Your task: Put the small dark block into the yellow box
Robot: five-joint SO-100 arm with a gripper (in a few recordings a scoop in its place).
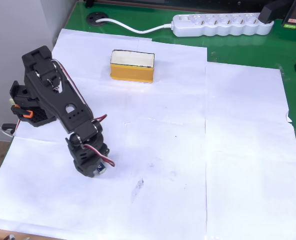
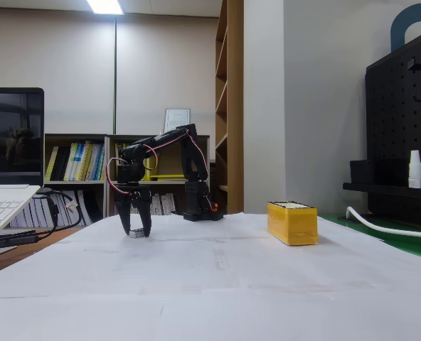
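The small dark block (image 2: 136, 233) sits at table level between the tips of my gripper (image 2: 136, 231), which points straight down at the left of the paper. Both fingers (image 2: 127, 220) stand close against the block's sides, so the gripper looks shut on it. In the overhead view the gripper (image 1: 94, 169) hides most of the block, and a silvery end (image 1: 102, 168) pokes out beside it. The yellow box (image 1: 132, 73) stands open side up at the back of the paper, well away from the gripper. In the fixed view the yellow box (image 2: 292, 224) is off to the right.
White paper sheets (image 1: 188, 165) cover the table. A white power strip (image 1: 223, 25) with its cable lies on the green mat behind the box. The arm's base (image 1: 30, 107) stands at the left edge. A laptop (image 2: 4, 202) sits at the left in the fixed view.
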